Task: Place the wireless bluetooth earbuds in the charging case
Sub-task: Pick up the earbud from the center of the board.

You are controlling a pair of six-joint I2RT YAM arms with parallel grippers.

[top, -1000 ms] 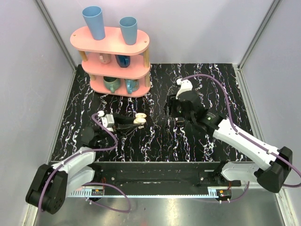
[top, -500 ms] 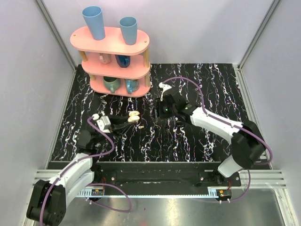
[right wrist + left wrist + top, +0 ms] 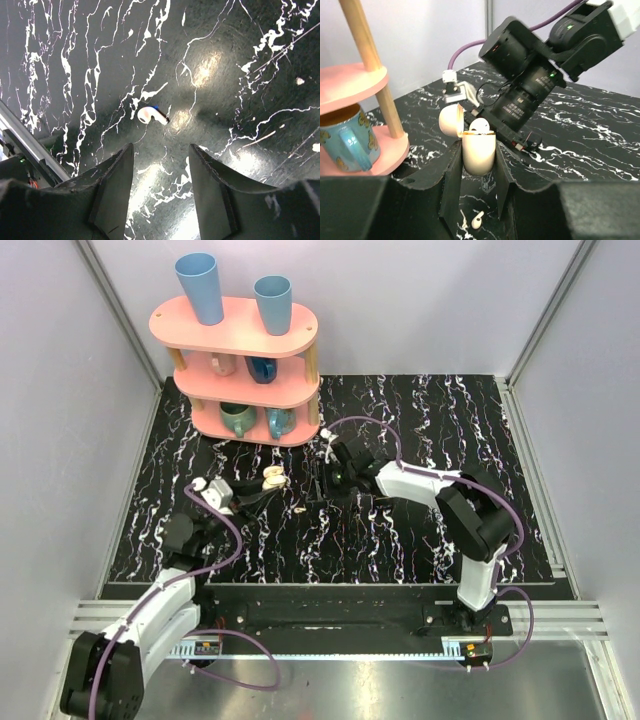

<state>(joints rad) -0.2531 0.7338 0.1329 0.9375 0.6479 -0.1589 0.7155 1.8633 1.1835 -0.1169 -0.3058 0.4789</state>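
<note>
**Left arm (image 3: 165, 585) and right arm (image 3: 425, 483) extended toward each other.**
Left gripper (image 3: 477, 172) clamped the open charging case (image 3: 479, 152) upright; right gripper (image 3: 161, 150) pointed down, jaws apart, one earbud (image 3: 152, 115) lying just ahead of its fingertips (image 3: 122, 160).

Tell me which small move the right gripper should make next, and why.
Probably lower the right gripper onto the loose earbud and close: its jaws stand open right above it on the table, while the left gripper holds the open case ready.
</note>
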